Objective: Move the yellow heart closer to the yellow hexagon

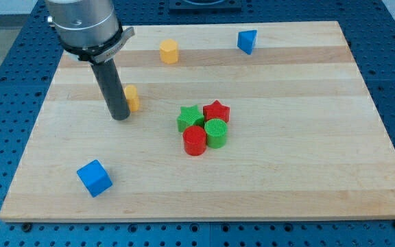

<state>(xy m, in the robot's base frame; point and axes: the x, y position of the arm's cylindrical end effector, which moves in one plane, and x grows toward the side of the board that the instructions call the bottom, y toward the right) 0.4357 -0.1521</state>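
The yellow hexagon (169, 51) sits near the view's top, left of centre. The yellow heart (133, 97) lies below and to the left of it, partly hidden behind my rod. My tip (119, 116) rests on the board right against the heart's lower left side.
A blue triangle (247, 41) sits at the top right of centre. A cluster in the middle holds a green star (190, 116), a red star (217, 110), a red cylinder (194, 140) and a green cylinder (216, 132). A blue cube (94, 177) lies at the lower left.
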